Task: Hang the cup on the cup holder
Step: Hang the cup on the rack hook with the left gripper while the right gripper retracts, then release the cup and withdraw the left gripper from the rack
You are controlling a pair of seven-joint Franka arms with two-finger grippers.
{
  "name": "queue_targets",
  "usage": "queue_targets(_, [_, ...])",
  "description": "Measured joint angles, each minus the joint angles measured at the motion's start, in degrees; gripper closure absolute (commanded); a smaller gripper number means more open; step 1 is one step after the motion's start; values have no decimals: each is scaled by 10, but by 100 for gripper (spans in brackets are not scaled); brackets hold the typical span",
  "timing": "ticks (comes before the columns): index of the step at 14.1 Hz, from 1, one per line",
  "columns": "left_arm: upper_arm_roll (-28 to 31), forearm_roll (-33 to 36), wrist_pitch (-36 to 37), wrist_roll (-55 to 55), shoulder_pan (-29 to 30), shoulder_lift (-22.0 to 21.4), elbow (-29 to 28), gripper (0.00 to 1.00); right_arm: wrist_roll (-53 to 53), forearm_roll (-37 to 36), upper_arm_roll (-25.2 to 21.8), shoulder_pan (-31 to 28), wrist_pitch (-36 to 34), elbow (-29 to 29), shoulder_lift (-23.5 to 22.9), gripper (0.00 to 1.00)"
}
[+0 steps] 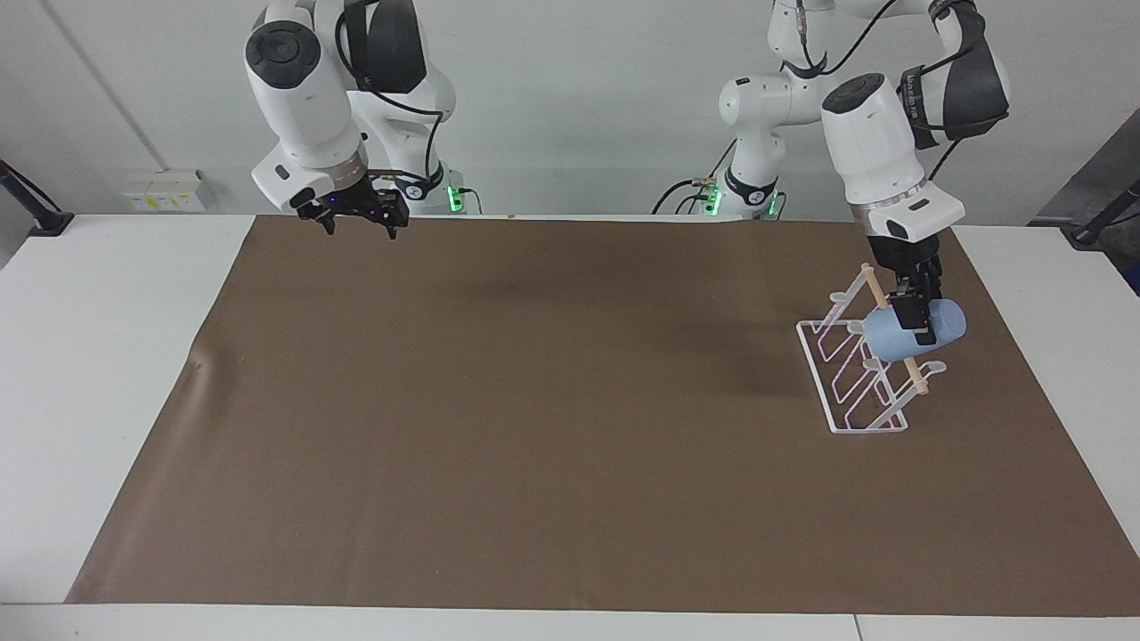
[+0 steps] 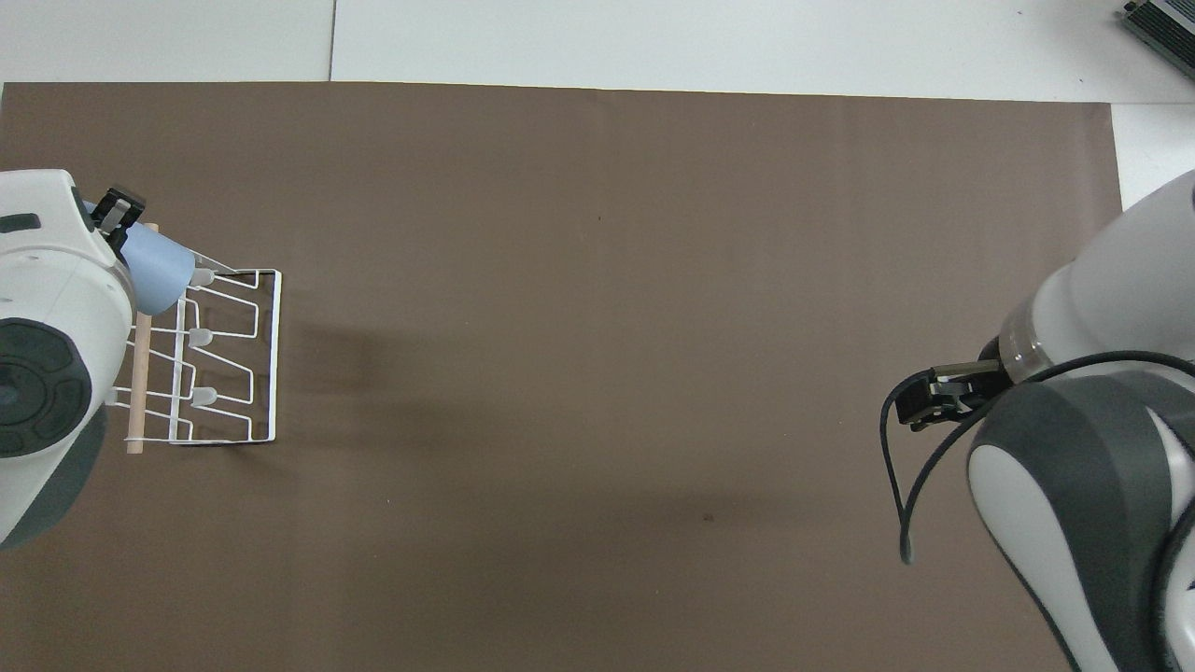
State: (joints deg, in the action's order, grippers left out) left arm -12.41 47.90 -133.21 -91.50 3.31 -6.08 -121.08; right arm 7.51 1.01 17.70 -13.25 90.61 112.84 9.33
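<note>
— Item count, please.

— One light-blue cup [image 1: 915, 330]. One white wire cup holder [image 1: 857, 378], carrying one wooden dowel [image 1: 898, 339].

— Prongs on the holder?

— Several with rounded tips; part of the rack is covered by the cup, so no exact figure is entered.

— Surfaces?

— One brown mat [image 1: 570, 418] on one white table [image 1: 98, 356].

— Grippers?

— Two: left gripper [image 1: 917, 320], right gripper [image 1: 356, 218].
</note>
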Motion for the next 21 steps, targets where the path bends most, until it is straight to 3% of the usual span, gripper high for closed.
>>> queue_targets(5, [-2,34,0,-36,-4,12,-5,100,0,14,-5,0,29,40,24,0])
queue_targets(10, [-2,64,-1,-66,-14,17,-24,100,0,18,-10,-17,68,11,33,0])
queue_targets(13, [-1,72,-1,-74,-15,17,-35,100,0,19,-10,-20,143,-5,35,0])
queue_targets(14, [-2,75,-2,-76,-15,17,-38,63,0,19,-10,-21,170,-5,35,0])
queue_targets(15, [-2,78,-2,-78,-15,17,-38,1,0,19,-10,-22,194,-6,35,0])
queue_targets(21, [-2,78,-19,-77,-15,18,-41,0,0,19,-11,-33,232,-6,35,0])
